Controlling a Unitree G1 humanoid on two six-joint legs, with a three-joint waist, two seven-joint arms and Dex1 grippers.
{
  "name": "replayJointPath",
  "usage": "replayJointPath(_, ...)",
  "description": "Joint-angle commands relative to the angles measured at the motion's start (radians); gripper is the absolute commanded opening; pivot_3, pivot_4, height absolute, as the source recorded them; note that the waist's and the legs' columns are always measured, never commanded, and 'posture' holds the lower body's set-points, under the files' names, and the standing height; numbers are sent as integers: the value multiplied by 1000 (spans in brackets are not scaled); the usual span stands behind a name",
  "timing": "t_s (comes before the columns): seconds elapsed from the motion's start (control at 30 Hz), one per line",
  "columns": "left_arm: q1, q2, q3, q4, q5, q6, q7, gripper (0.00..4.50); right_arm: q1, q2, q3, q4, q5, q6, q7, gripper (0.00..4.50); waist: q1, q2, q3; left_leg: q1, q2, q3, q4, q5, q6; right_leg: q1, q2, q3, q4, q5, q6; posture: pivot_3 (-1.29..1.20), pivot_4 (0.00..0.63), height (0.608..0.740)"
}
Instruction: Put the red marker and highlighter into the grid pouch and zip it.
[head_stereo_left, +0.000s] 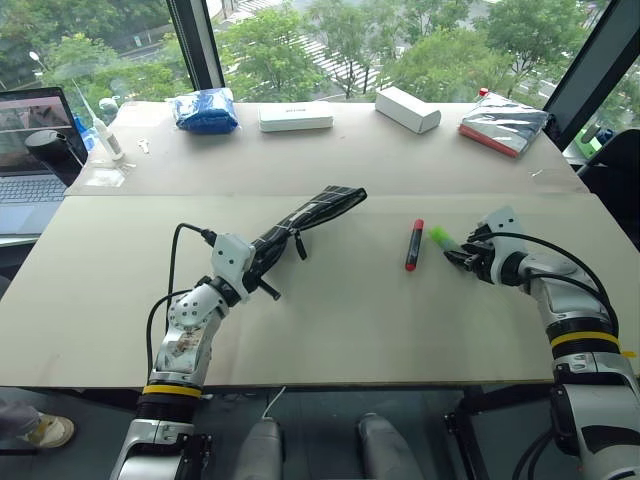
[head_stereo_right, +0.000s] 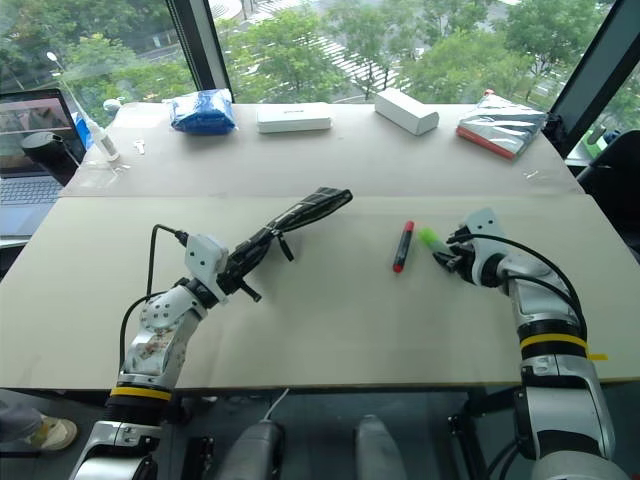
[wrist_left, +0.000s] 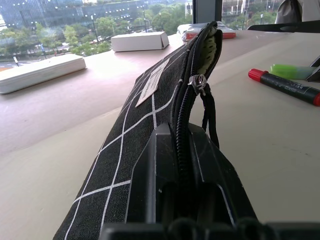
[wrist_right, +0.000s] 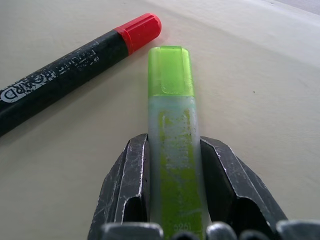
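Note:
The grid pouch, black with white lines, is lifted at an angle over the middle of the table, its zipper edge up and partly open. My left gripper is shut on the pouch's near end. The red marker lies flat on the table right of centre. Just to its right lies the highlighter, light green with a brighter cap. My right gripper is shut on the highlighter's body, one finger against each side, the cap sticking out past the fingertips.
Along the far edge sit a blue plastic bag, a flat white box, a second white box and a silver packet with a red edge. A laptop stands at the left. The near table surface is bare.

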Motion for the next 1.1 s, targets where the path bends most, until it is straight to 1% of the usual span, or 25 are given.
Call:
replayJointPath(0.03, -18, 1, 11, -26, -21, 0, -2, 0, -2, -14, -28, -13, 10, 3, -11, 1051, 0, 0, 0, 0, 0, 0, 0, 0, 0, 0, 0, 0, 0, 0, 0, 0, 150, 740)
replayJointPath(0.07, -18, 1, 10, -26, -22, 1, -4, 0, -10, -10, -40, -18, 19, 1, -18, 1051, 0, 0, 0, 0, 0, 0, 0, 0, 0, 0, 0, 0, 0, 0, 0, 0, 150, 740)
replayJointPath(0.13, -18, 0, 9, -26, -25, 4, -7, 0, -29, 7, -77, -83, 79, -22, 16, 1051, -1, 0, 0, -1, 0, 0, 0, 0, 0, -1, 0, 0, 0, 0, 0, 0, 150, 740)
replayJointPath(0.23, -17, -1, 7, -30, -29, 10, -11, 0, -30, 12, -90, -203, 107, -81, 29, 1051, -6, 1, 0, -2, 0, 0, 0, 0, 0, -2, 0, 0, 0, 0, 0, 0, 150, 740)
replayJointPath(0.3, -14, -1, 5, -35, -30, 15, -15, 0, -24, -3, -41, -319, 83, -126, 62, 1051, -10, 1, 0, -2, 0, 0, -2, 0, 0, -3, 0, 1, 0, 0, 0, 0, 150, 740)
replayJointPath(0.33, -14, 0, 5, -36, -30, 17, -17, 0, -18, -18, 7, -377, 41, -182, 83, 1051, -10, 1, 0, -1, 0, 0, -2, 0, 0, -3, 0, 1, 0, 0, 0, 0, 150, 740)
replayJointPath(0.47, -8, 0, -5, -43, -24, 21, -23, 0, -11, -42, 144, -502, -76, -289, 130, 1051, -14, 1, 0, -1, 0, 0, -3, 0, 0, -3, 0, 0, -1, 0, 1, 0, 150, 740)
replayJointPath(0.67, 9, 10, -38, -54, 4, 11, -43, 0, -14, -19, 234, -506, -158, -329, 119, 1051, -6, 0, 0, -2, 0, 0, -3, 0, 0, -3, 0, 0, -2, 0, 0, 0, 150, 740)
replayJointPath(1.1, 16, 25, -70, -82, 16, 25, -56, 0, -20, 0, 258, -452, -213, -343, 104, 1051, -2, 0, 0, -2, 0, 0, -3, 0, 0, -3, 0, 0, -2, 0, 0, 0, 150, 740)
